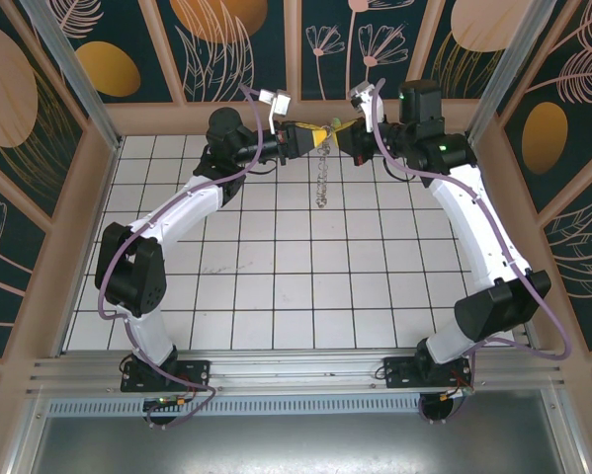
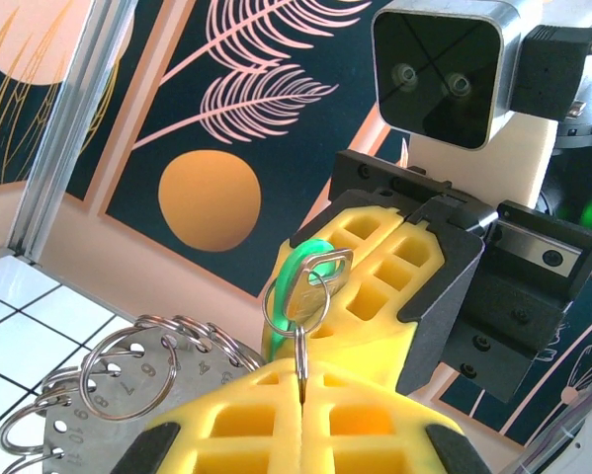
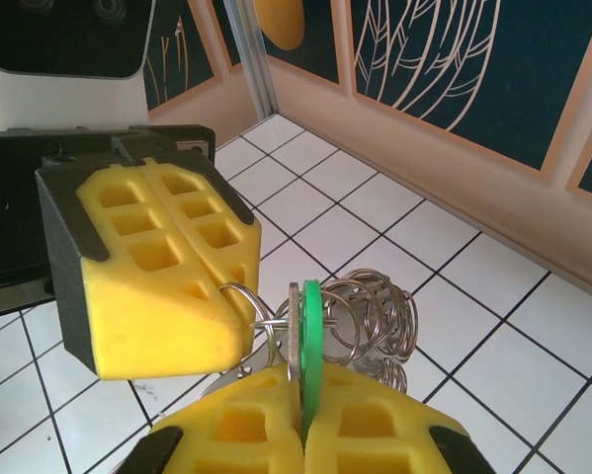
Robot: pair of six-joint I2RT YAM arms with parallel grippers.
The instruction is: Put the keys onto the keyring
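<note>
Top view: the left gripper (image 1: 313,137) and right gripper (image 1: 347,133) meet nose to nose above the far white tiles (image 1: 276,257). The grey metal keyring of bunched wire loops (image 1: 322,173) dangles beneath them.

Left wrist: the left pads are clamped on one thin loop, touching the small green-headed metal key (image 2: 297,281).

Right wrist: the right pads pinch the key's green head edge-on.

The step likely calls for the left grip to let go of the loop, with the right grip kept firm.

White tiled worktop (image 1: 276,257) under me; dark teal walls (image 1: 147,39) with orange discs and leaf prints; aluminium rail (image 1: 296,367) at near edge.
</note>
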